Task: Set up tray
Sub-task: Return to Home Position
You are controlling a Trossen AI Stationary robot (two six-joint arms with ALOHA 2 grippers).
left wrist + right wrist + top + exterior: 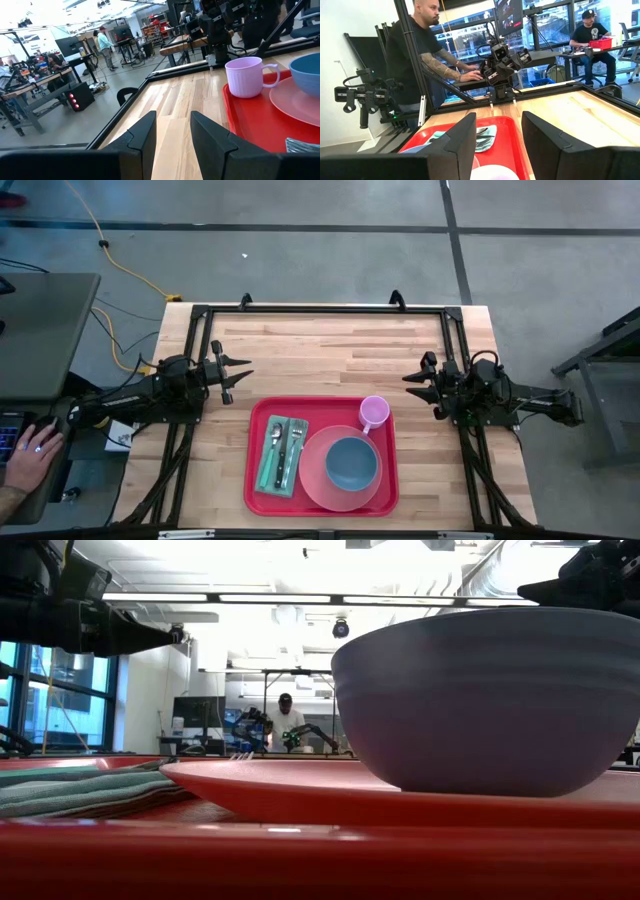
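The red tray (262, 480) lies on the wooden table near its front edge. On it rest a round pink plate (315, 480) with a blue-grey bowl (351, 462) on it, a pink cup (373, 413) at the far right corner, and a green napkin (268, 470) with cutlery (284, 442) on top at the left. My left gripper (243, 376) is open above the table, left of the tray's far edge. My right gripper (412, 381) is open above the table, right of the cup. Neither touches anything.
A black frame (320, 310) runs along the table's far edge and sides. A person's hand (30, 452) rests on a desk off the table's left. People sit and stand in the room beyond the table. Bare wood lies between the tray and the far frame.
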